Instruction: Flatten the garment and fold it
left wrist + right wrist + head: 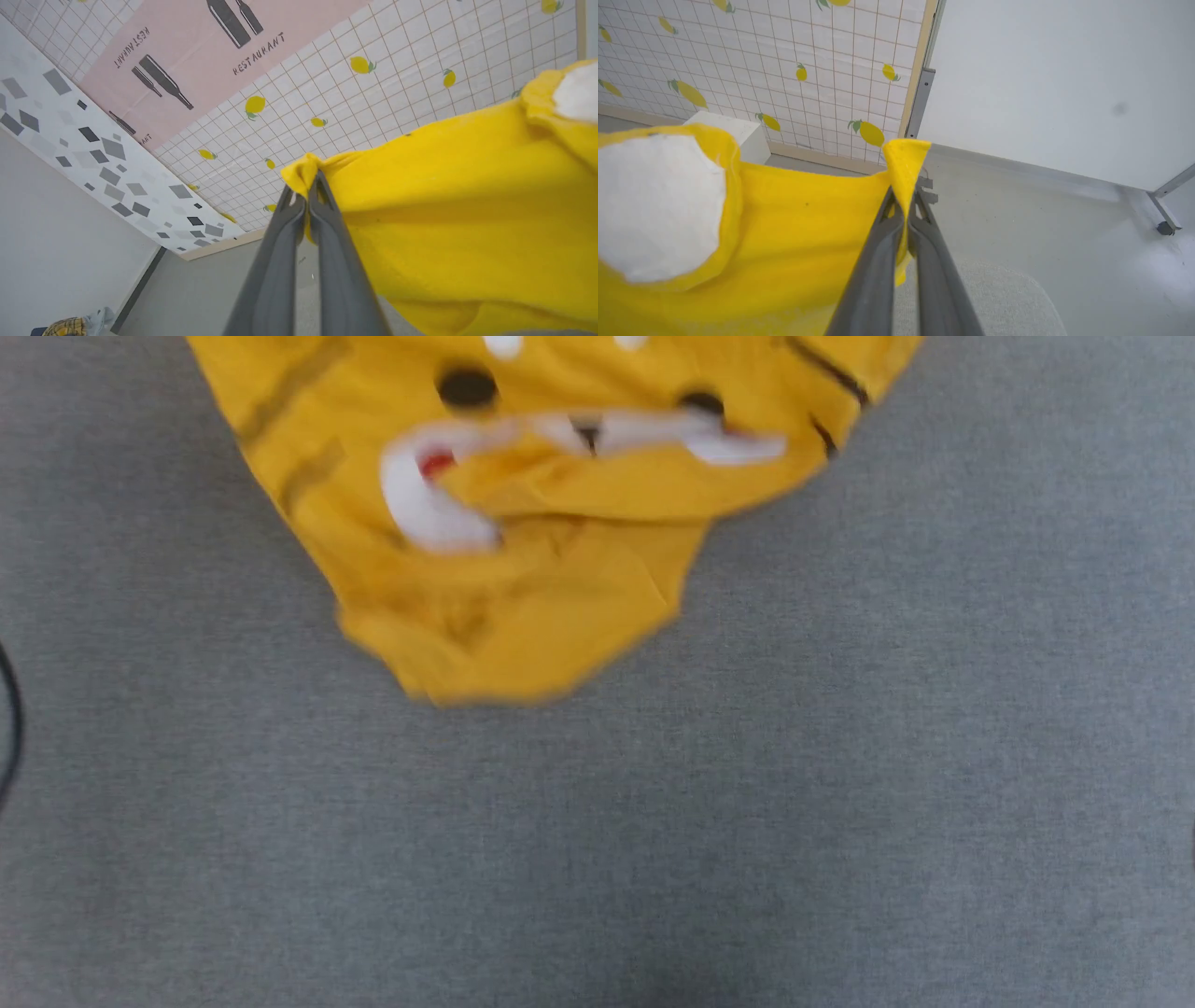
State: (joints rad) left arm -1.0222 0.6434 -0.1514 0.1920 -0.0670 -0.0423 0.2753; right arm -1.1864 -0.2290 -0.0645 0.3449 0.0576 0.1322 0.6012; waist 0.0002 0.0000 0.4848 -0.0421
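The garment (523,532), a bright yellow T-shirt with white patches, black stripes and a red dot, hangs down from the top of the head view over the grey surface, crumpled and folded on itself. In the left wrist view my left gripper (312,186) is shut on a bunched yellow edge of the garment (458,196), which stretches off to the right. In the right wrist view my right gripper (906,196) is shut on another yellow edge of the garment (794,224), which spreads to the left with a white patch showing.
A grey fabric surface (840,821) lies below the garment. A dark cable (9,728) curves at its left edge. Lemon-patterned tiled walls (373,93) and a plain white wall (1041,84) stand around; a white box (733,133) sits by the wall.
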